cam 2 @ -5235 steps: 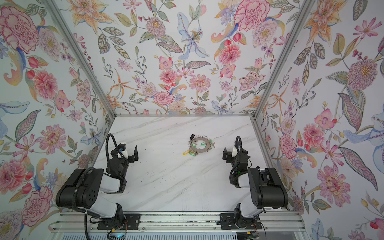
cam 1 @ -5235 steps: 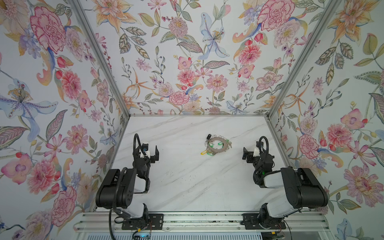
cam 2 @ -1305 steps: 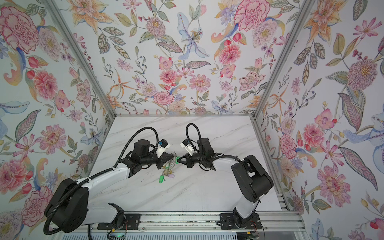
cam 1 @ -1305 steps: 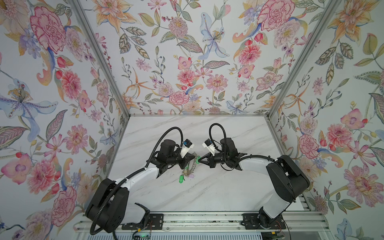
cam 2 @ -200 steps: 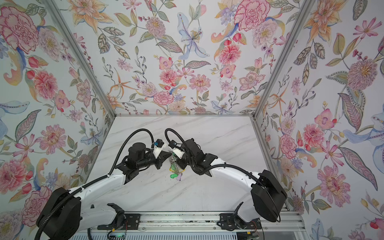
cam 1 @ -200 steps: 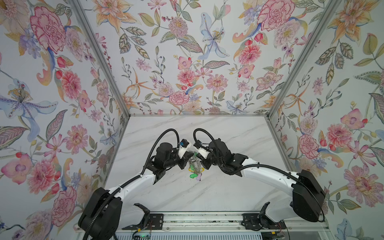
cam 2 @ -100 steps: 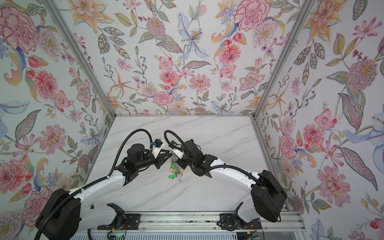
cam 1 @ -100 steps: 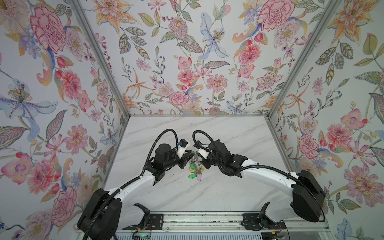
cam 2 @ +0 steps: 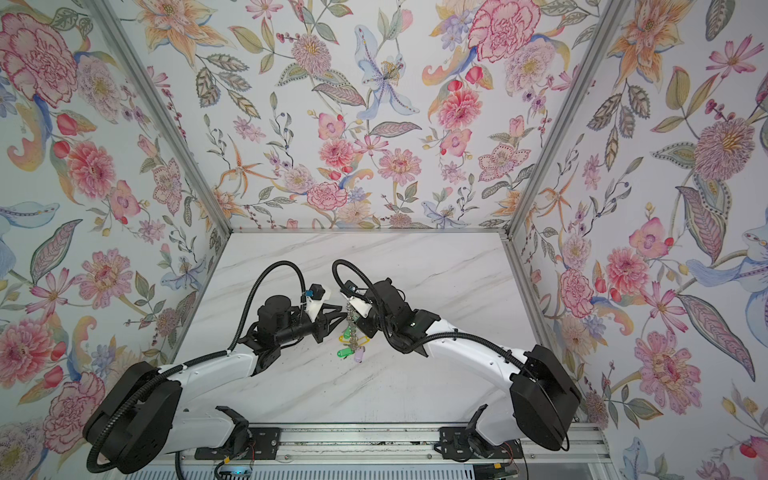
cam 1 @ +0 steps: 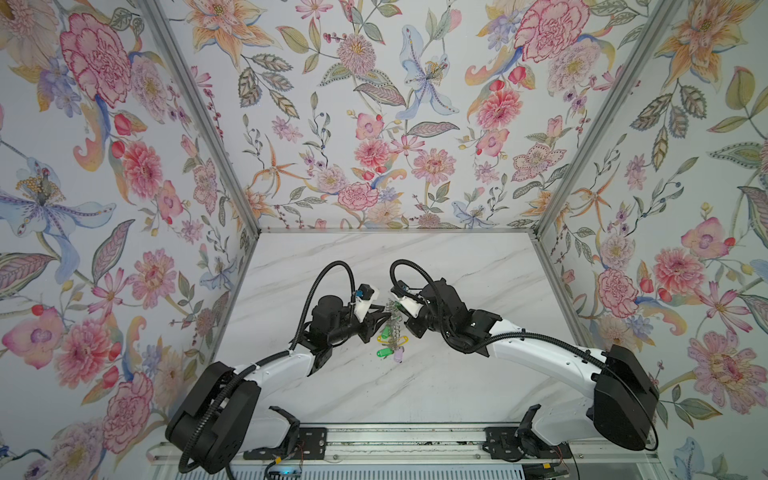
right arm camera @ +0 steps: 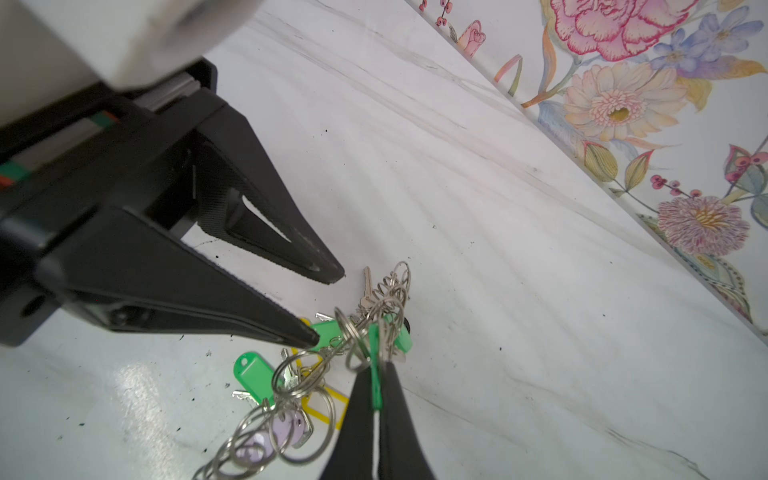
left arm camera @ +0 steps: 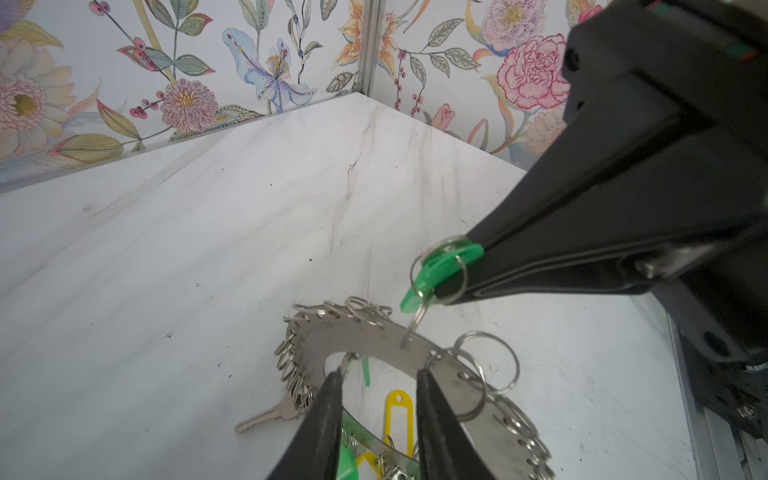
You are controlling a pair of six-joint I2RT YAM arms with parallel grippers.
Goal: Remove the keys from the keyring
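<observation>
The keyring, a flat grey plate rimmed with wire loops, hangs tilted and edge-on in both top views. Its lower keys trail on the table. My right gripper is shut on a green tag whose wire loop runs to the plate. My left gripper is open, with both fingers on the same side of the plate, and I cannot tell whether they touch it. From the right wrist view its fingertips stand wide apart. A yellow tag, a green tag, a lilac tag and a bare silver key hang from the rim.
Both arms meet at the middle of the white marble table. Floral walls close the back and both sides, and a metal rail runs along the front. The right gripper's body looms close above the left wrist camera.
My left gripper has gone from shut to open, its fingers spreading beside the keyring. The right gripper keeps its grip on the green tag, and both arms have barely moved.
</observation>
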